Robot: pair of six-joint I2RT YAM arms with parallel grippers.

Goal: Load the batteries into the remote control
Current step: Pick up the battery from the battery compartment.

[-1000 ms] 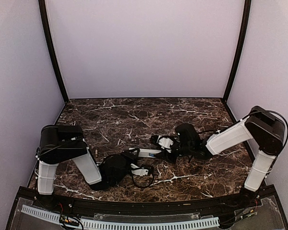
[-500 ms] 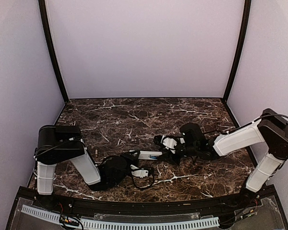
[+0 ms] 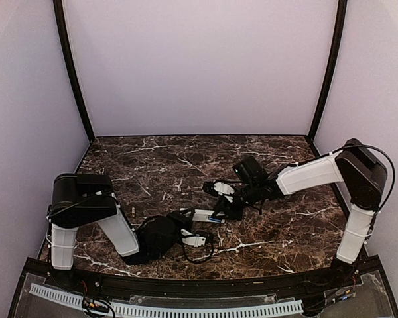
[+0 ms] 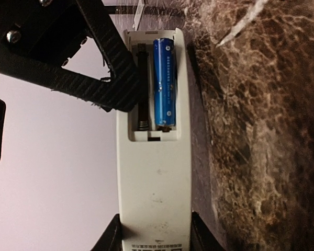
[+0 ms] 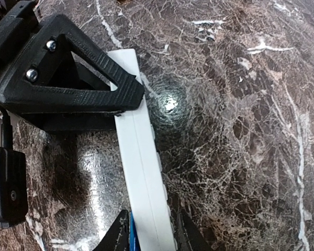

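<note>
Pointing, top view: remote control (image 3: 202, 214) has its long axis left–right, near the middle of the bench (image 3: 285, 232), with a hand at each end.
Arms, top view: left arm (image 3: 119, 232) folded, elbow raised, forearm sloping down to the left hand (image 3: 184, 216); right arm (image 3: 308, 175) stretched low and leftward to the right hand (image 3: 224, 208).
Room, top view: open marble behind and to the right; walls (image 3: 199, 66) well apart.
Remote, left wrist view: axis runs away from the camera, back uncovered; one blue battery (image 4: 164, 81) fills the slot nearer the bench, and the other slot (image 4: 143, 78) is bare.
Left hand, left wrist view: clenched on the remote's near end.
Right hand's finger (image 4: 102, 68): crosses the bare slot.
Remote, right wrist view: on edge, buttons facing right.
Right hand (image 5: 152, 238), right wrist view: straddles the near end, a blue sliver (image 5: 133, 239) beside one finger; whether it is clamped, I cannot tell.
</note>
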